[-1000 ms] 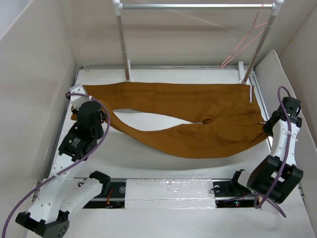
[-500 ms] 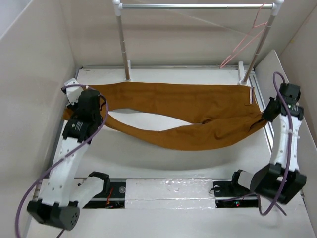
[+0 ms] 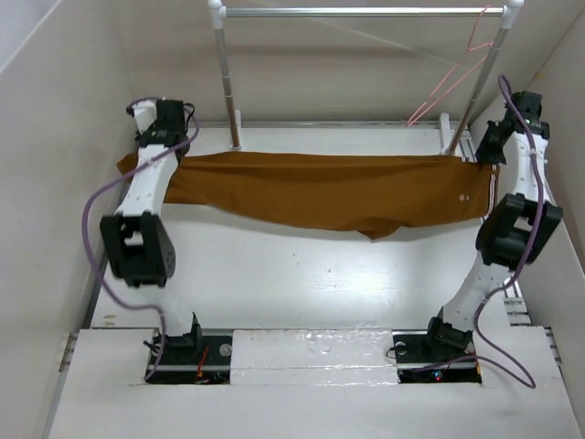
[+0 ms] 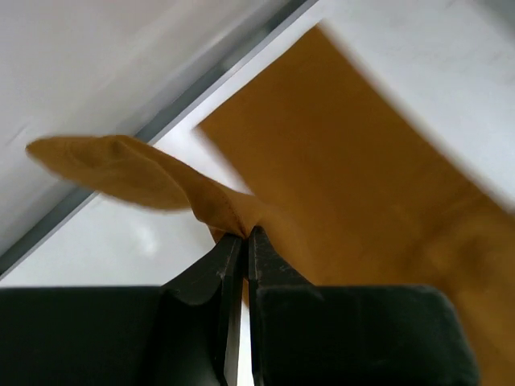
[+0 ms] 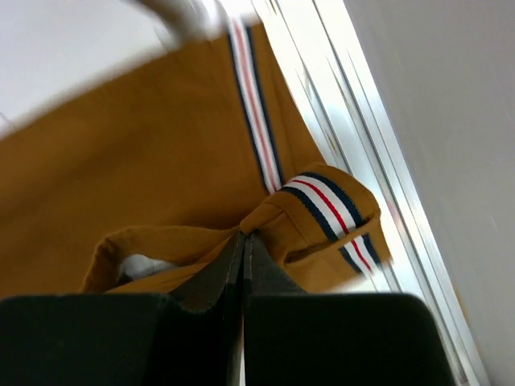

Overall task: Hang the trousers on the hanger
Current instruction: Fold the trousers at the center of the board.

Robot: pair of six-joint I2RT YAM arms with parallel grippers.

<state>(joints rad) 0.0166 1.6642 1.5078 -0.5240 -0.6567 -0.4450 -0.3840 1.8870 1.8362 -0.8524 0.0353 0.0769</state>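
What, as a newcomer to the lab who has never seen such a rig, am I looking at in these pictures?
Two robot arms are bolted at the near edge of a table. The wide picture comes from a fixed camera above and behind them; the two close-ups come from a camera on each wrist. The left gripper is shut on a leg end of the rust-brown trousers; the right gripper is shut on the striped waistband. The trousers are stretched between them. A pink wire hanger hangs from the silver rail at the back.
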